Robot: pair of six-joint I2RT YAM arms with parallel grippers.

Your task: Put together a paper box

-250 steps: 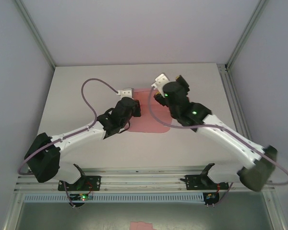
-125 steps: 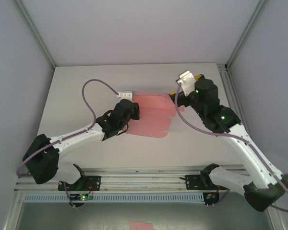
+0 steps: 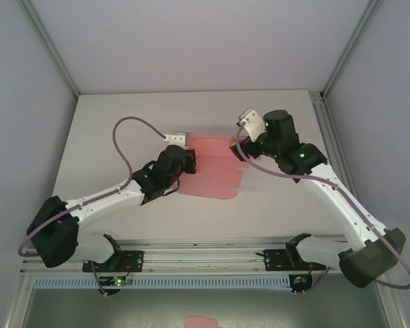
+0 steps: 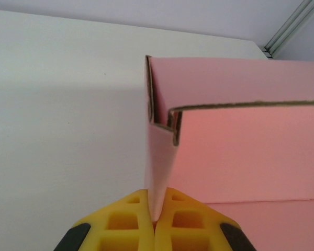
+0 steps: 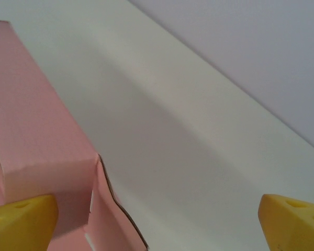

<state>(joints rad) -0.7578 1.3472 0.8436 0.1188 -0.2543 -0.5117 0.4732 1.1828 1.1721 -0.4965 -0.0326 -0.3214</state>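
The paper box (image 3: pixel 215 171) is a pink card sheet, partly folded, lying mid-table. My left gripper (image 3: pixel 191 161) sits at its left edge, shut on an upright side flap. In the left wrist view that flap (image 4: pixel 159 157) runs straight into the closed yellow fingers (image 4: pixel 172 214) of the left gripper (image 4: pixel 156 197), with a raised back wall (image 4: pixel 240 151) beyond. My right gripper (image 3: pixel 236 149) hovers at the box's right end. In the right wrist view it (image 5: pixel 157 225) stands wide open, with the box's folded corner (image 5: pixel 36 136) by the left finger (image 5: pixel 21 219) and bare table between the jaws.
White table (image 3: pixel 123 123) inside a walled cell with aluminium posts at the back corners (image 3: pixel 318 96). A rail runs along the near edge (image 3: pixel 205 249). A small pink scrap (image 3: pixel 201 321) lies below the rail, off the table.
My right arm swung off to the right, then came back to the box's right end with its jaws wide. The left gripper kept its hold on the flap.
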